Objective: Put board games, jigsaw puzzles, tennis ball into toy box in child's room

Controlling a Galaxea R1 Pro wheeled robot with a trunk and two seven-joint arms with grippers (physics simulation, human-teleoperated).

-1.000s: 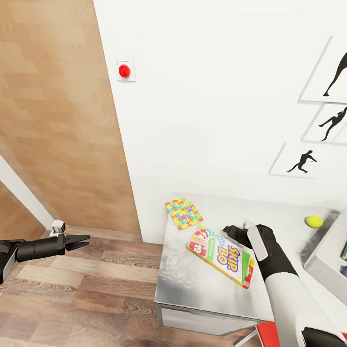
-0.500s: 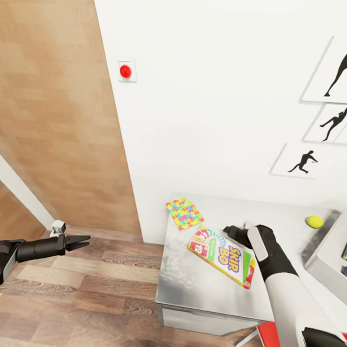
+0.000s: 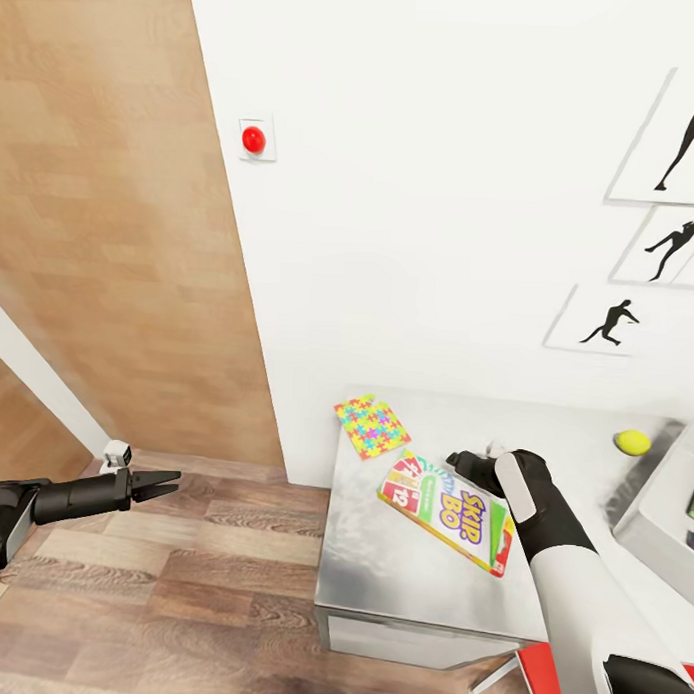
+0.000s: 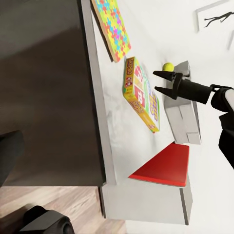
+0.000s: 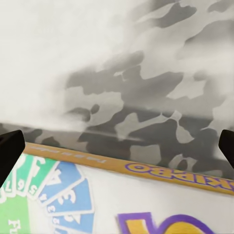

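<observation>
My right pincer [image 3: 461, 460] hangs low over the counter [image 3: 569, 585], at the far edge of the SKIP-BO box [image 3: 445, 511]. Its jaws are spread wide: in the right wrist view one dark fingertip [image 5: 9, 151] stands at each side of the frame, with the box's edge [image 5: 146, 200] and bare counter between them, gripping nothing. The box lies flat and at an angle. The puzzle box [image 3: 370, 425] lies flat near the counter's corner by the wall, apart from it. The tennis ball [image 3: 632, 441] rests further along, just beside the toy box [image 3: 661, 518]. My left pincer [image 3: 167, 478] is held out over the wood floor [image 3: 158, 601], well apart from the counter, jaws wide open and empty.
</observation>
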